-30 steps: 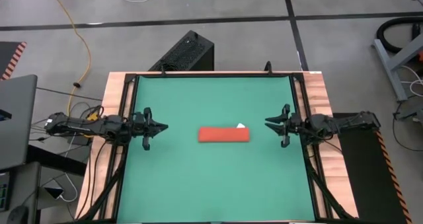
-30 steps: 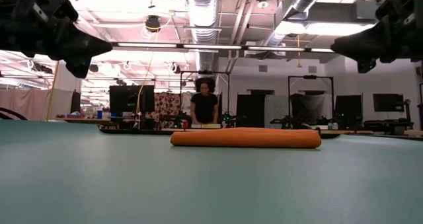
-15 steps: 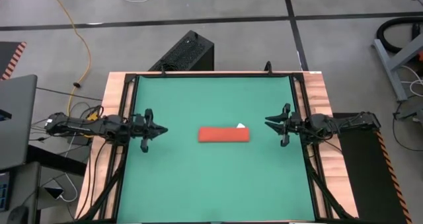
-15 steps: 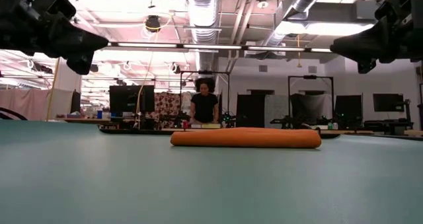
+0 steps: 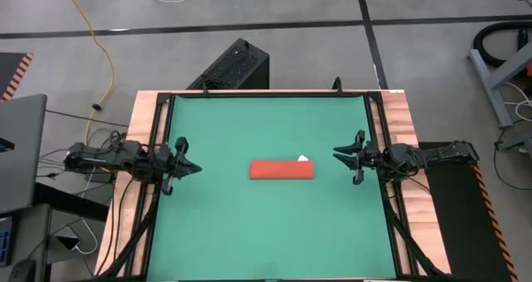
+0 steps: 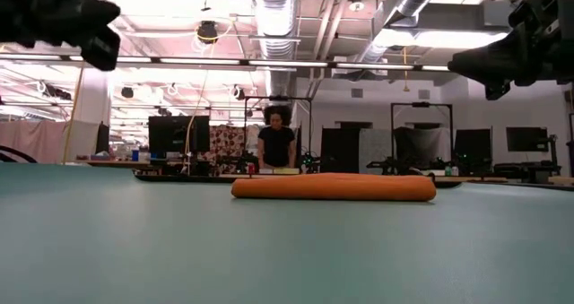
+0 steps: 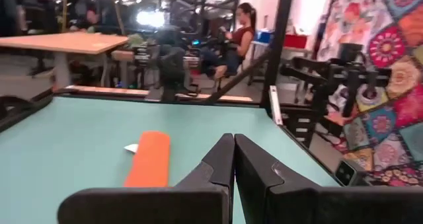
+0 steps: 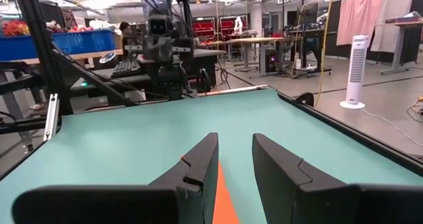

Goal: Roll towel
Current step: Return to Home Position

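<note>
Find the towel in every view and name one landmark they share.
High view: towel near the centre of the green mat.
Low view: towel as a rolled log across mid-picture.
Left wrist view: towel ahead of the shut left gripper, off to one side.
Right wrist view: orange sliver of towel in the open right gripper gap.
Shared landmark: the green mat beneath it.

Even overhead light, table (image 5: 249, 124) nearly shadowless; ceiling lamps (image 6: 233, 63) glare, seemingly overexposed, in the low view.

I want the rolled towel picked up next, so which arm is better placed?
Probably right: the right hand is open and nearer the towel; the left hand is shut and farther off.
</note>
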